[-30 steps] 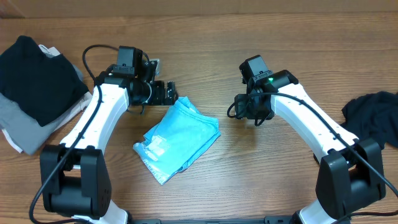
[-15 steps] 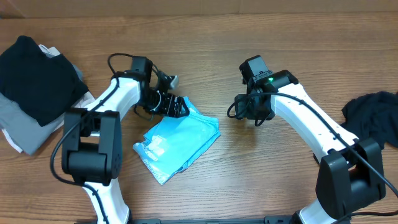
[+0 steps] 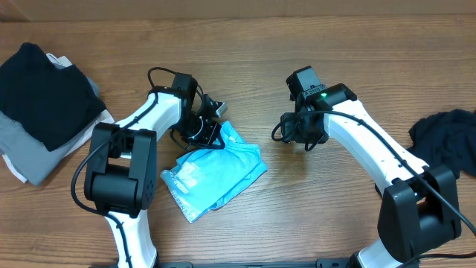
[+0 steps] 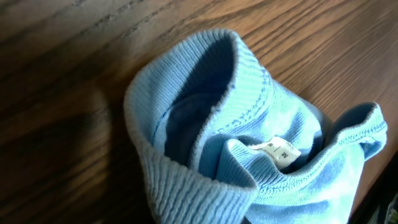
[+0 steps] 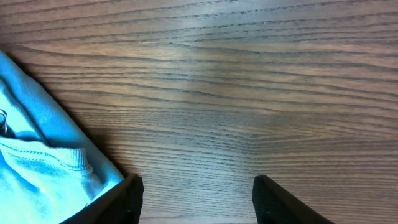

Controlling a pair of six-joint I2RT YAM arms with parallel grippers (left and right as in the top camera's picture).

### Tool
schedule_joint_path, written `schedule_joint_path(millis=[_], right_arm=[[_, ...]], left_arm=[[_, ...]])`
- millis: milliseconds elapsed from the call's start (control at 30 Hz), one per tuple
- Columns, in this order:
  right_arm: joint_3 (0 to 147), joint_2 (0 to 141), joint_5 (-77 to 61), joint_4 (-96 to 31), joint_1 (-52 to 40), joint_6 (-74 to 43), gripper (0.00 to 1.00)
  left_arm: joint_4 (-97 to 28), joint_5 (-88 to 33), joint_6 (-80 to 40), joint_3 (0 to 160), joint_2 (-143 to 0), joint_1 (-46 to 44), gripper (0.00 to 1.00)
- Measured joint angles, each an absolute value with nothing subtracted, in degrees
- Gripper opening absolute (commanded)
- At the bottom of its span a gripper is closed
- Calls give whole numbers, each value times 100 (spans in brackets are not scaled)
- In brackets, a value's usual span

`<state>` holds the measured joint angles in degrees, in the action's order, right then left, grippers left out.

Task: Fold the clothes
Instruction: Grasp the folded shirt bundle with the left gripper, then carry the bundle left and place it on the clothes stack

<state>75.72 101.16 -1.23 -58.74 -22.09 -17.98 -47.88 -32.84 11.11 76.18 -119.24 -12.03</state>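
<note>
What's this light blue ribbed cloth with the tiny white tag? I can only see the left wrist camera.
Observer: That is the collar of a folded light blue T-shirt lying in the middle of the wooden table.
Operator: Is my hand closed?
Observer: Yes, the left gripper is shut at the shirt's top corner.
Operator: What's the other arm doing?
Observer: The right gripper hangs open above the table, beside the shirt, holding nothing.
</note>
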Motion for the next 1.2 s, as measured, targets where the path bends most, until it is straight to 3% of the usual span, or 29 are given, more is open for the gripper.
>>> schedule_joint_path(millis=[300, 500, 767, 1033, 1200], right_arm=[[7572, 10116, -121, -5878, -2202, -1800, 61], [7572, 10116, -123, -5922, -2016, -1802, 61], [7572, 10114, -119, -6049, -1551, -1796, 61], [7572, 10116, -119, -6069, -1500, -1796, 60], [7572, 10116, -119, -6112, -1500, -1798, 61]], left_arm=[[-5725, -2394, 454, 9249, -11898, -878, 4], [-5878, -1149, -725, 9428, -10663, -316, 4], [-6237, -552, -1264, 9465, -9550, 528, 4], [-6034, 1, -1358, 9465, -9028, 1299, 4], [-5290, 97, -1363, 9465, -8978, 2036, 4]])
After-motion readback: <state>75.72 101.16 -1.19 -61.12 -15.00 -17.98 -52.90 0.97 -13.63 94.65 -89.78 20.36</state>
